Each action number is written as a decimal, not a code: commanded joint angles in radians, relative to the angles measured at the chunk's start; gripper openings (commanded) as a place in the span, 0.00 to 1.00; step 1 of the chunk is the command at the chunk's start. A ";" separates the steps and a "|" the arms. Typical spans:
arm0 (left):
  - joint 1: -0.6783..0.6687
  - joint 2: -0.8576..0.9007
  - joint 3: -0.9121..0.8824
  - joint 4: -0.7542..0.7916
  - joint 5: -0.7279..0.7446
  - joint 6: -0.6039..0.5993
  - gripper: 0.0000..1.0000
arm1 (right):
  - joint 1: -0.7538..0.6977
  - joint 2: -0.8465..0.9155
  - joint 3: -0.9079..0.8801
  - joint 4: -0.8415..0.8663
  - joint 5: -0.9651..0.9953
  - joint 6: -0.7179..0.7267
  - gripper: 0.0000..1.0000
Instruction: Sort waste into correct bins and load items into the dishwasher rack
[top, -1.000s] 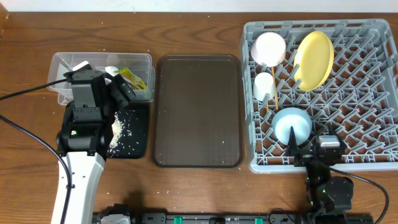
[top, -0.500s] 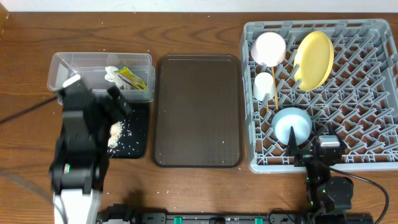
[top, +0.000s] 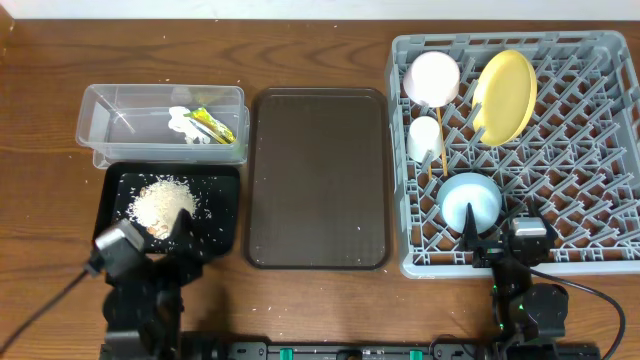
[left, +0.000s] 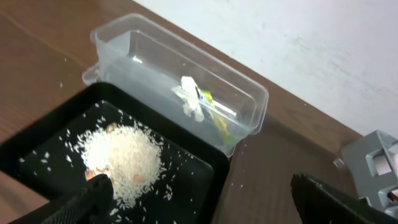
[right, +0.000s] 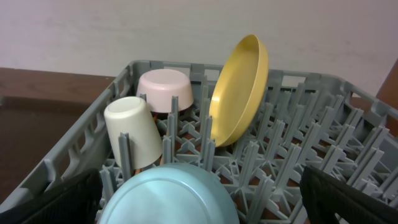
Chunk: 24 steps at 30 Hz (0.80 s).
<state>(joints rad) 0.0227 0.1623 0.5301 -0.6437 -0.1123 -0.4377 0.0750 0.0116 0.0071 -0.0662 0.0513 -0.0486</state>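
Observation:
The clear tub (top: 120, 105) holds the crumpled tissue (top: 180, 122) and the snack wrapper (top: 212, 126). The black tray (top: 225, 210) in front of it holds a pile of rice crumbs (top: 163, 203). My left gripper (top: 150, 245) is open and empty at the tray's near edge; its wrist view shows the rice (left: 124, 155) between its fingers (left: 211, 199). The rack (top: 600, 150) holds the white bowl (top: 432, 77), cup (top: 424, 138), yellow plate (top: 505, 95), blue dish (top: 470, 200) and chopsticks (top: 439, 150). My right gripper (top: 500, 235) is open and empty at the rack's near wall, just in front of the blue dish (right: 168, 199).
A large dark brown serving tray (top: 318, 180) lies between the bins and the rack. A few stray crumbs dot the wooden table around the bins. The rack's right half holds only pegs.
My left arm has pulled back from the tub toward the table's front edge, uncovering the rice pile on the black tray. The right arm has not moved.

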 joint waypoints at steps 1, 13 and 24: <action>0.002 -0.102 -0.095 0.029 -0.001 -0.063 0.94 | -0.010 -0.006 -0.002 -0.004 -0.004 -0.013 0.99; -0.016 -0.161 -0.413 0.684 0.027 -0.080 0.94 | -0.010 -0.006 -0.002 -0.004 -0.004 -0.012 0.99; -0.064 -0.161 -0.526 0.749 0.045 -0.026 0.95 | -0.010 -0.006 -0.002 -0.004 -0.004 -0.013 0.99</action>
<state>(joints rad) -0.0307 0.0101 0.0067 0.1184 -0.0772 -0.5137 0.0750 0.0120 0.0071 -0.0666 0.0509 -0.0486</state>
